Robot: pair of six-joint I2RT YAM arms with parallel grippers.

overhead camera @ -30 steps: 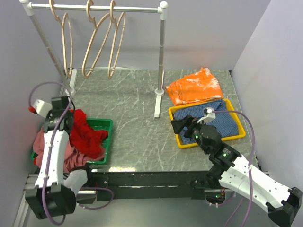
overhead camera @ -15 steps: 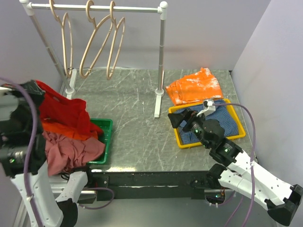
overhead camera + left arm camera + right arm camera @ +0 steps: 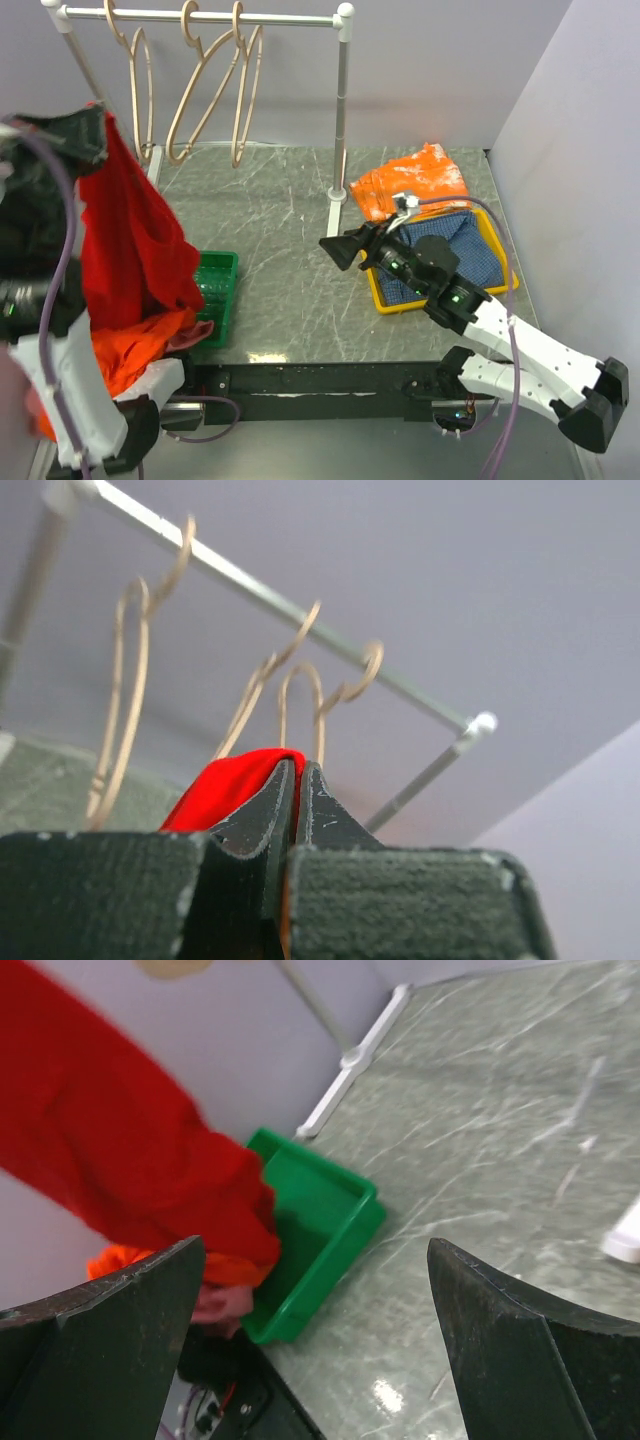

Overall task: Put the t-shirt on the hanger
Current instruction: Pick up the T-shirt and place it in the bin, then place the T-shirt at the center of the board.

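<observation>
The red t-shirt (image 3: 130,240) hangs in a long drape from my left gripper (image 3: 95,125), which is shut on its top edge, high at the left near the rail. In the left wrist view the jaws (image 3: 297,780) pinch the red fabric (image 3: 225,785). Three pale wooden hangers (image 3: 200,95) hang on the rail beyond; they also show in the left wrist view (image 3: 262,680). My right gripper (image 3: 335,252) is open and empty over the table's middle. In the right wrist view it (image 3: 320,1350) faces the t-shirt (image 3: 120,1160).
A green tray (image 3: 215,275) sits at the left edge, with orange and pink garments (image 3: 130,355) beside it. The white rack post (image 3: 338,120) stands mid-table. An orange garment (image 3: 410,185) lies at the back right, by a yellow tray (image 3: 385,300) holding blue cloth (image 3: 455,250).
My left arm has risen, lifting the red t-shirt out of the green tray up toward the rail. My right gripper has moved left from over the yellow tray.
</observation>
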